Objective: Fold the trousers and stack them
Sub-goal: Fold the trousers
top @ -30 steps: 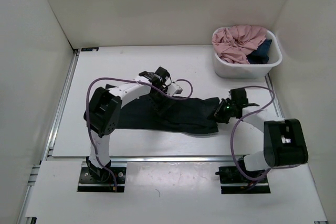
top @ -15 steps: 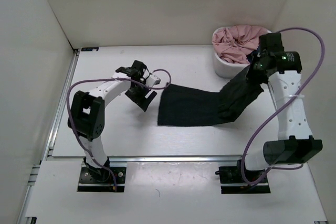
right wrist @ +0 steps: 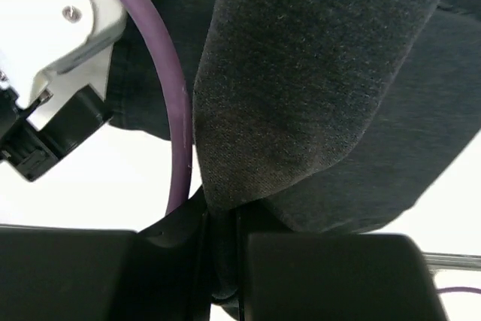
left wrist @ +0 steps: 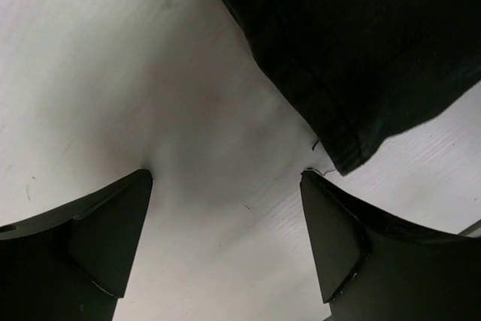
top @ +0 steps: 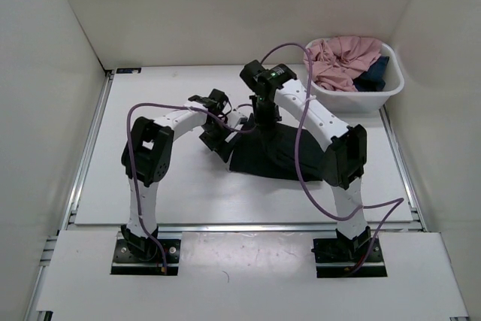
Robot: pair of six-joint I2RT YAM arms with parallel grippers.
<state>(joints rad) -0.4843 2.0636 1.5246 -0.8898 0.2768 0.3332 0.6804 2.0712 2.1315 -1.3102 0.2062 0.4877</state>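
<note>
The black trousers (top: 276, 154) lie folded into a compact pile at the middle of the table. My right gripper (top: 263, 119) is shut on a fold of the trousers (right wrist: 301, 95) and holds it over the pile's far left part. My left gripper (top: 216, 139) is open and empty, low over the bare table just left of the pile. In the left wrist view a hemmed corner of the trousers (left wrist: 353, 58) lies ahead of the open fingers (left wrist: 334, 238), apart from them.
A white basket (top: 331, 98) stands at the back right with a pink garment (top: 342, 58) and a small dark blue garment (top: 374, 74) in it. The left arm's purple cable (right wrist: 161, 88) hangs close to my right gripper. White walls enclose the table.
My right gripper has carried the trousers' right end from near the basket leftward over the pile, folding them shorter. My left gripper has shifted slightly right, close to the pile's left edge.
</note>
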